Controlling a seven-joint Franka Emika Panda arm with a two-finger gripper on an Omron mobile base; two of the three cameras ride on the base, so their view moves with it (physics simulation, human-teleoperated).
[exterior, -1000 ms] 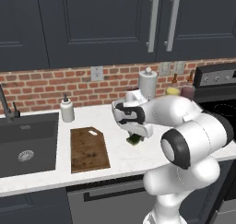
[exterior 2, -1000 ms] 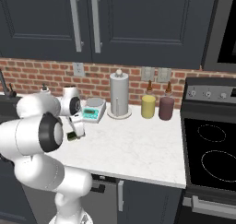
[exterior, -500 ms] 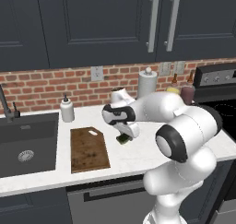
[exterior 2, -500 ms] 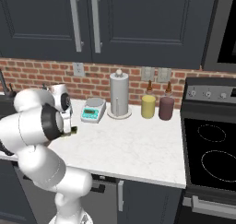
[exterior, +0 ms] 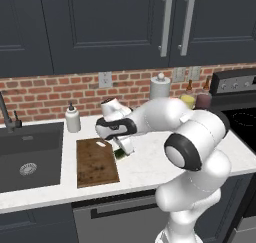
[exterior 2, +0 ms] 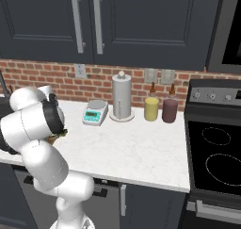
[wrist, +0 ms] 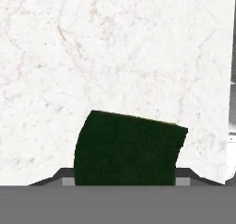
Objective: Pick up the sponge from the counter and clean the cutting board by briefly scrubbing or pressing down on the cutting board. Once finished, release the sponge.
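The sponge [exterior: 120, 155] shows as a small green block just past the right edge of the dark brown cutting board [exterior: 96, 162]. My gripper [exterior: 122, 150] is shut on the sponge and points down. In the hand view the sponge's dark green top [wrist: 129, 147] sits between my fingertips, with my gripper [wrist: 124, 175] closed around it. White marble counter [wrist: 115, 48] lies beneath it, and the board is outside that view. The board lies flat on the counter [exterior: 150, 168], between the sink and my hand.
A dark sink [exterior: 30, 157] and a soap bottle [exterior: 73, 119] sit left of the board. Along the brick wall stand a white scale [exterior 2: 94, 113], a paper towel holder [exterior 2: 121, 97], a yellow jar [exterior 2: 151, 108] and a purple jar [exterior 2: 169, 110]. The stove [exterior 2: 216, 150] is at the right.
The arm has swung left with the sponge in its grip, from the middle of the counter to the board's right edge. The grip has not changed.
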